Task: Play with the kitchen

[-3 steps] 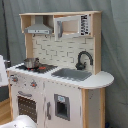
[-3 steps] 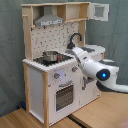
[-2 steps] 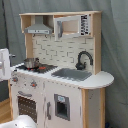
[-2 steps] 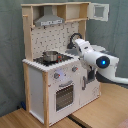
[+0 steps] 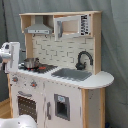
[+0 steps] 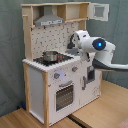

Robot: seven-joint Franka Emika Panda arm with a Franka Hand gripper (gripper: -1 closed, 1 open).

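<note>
The kitchen [image 5: 60, 85] is a white and light-wood toy with a hood, an upper shelf and a tile-patterned back, seen in both exterior views. A metal pot [image 5: 31, 63] stands on its stovetop, and a black faucet [image 5: 83, 60] rises behind the grey sink [image 5: 71, 74]. The oven door [image 6: 64, 95] is shut. In the first exterior view my gripper [image 5: 9, 54] hangs at the left edge, beside the stovetop end of the kitchen. The second exterior view shows the white arm [image 6: 95, 45] with its blue light reaching in from the right at counter height; the gripper's tip is hidden there.
A grey curtain hangs behind the kitchen. The kitchen stands on a wooden surface [image 6: 30, 120]. A white part of the arm [image 5: 20, 122] shows at the bottom left of the first exterior view. A small cabinet door [image 6: 100, 11] stands open at the top.
The arm has risen and moved closer to the kitchen. In the first exterior view the gripper has come further into the picture at the left edge.
</note>
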